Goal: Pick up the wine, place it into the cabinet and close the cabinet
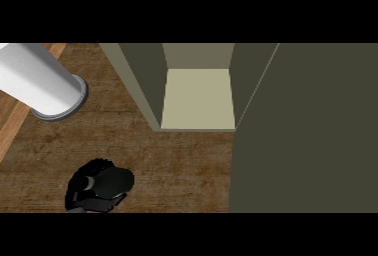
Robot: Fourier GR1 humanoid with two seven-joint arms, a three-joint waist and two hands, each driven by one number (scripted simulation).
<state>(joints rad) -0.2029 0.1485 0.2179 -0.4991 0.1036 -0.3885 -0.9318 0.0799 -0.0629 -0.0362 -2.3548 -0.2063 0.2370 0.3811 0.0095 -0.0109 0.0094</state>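
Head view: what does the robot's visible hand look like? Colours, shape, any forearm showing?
Only one hand shows, at the lower left, so the robot's left. It is glossy black, a rounded bulky mass with soft grey highlights. A sliver of black forearm meets it at the frame's lower edge. No cables or markings visible. The right hand is out of view.

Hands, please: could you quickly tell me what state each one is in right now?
Left hand: low at the view's left, over the counter; whether its fingers are curled cannot be told.
Right hand: not in view.
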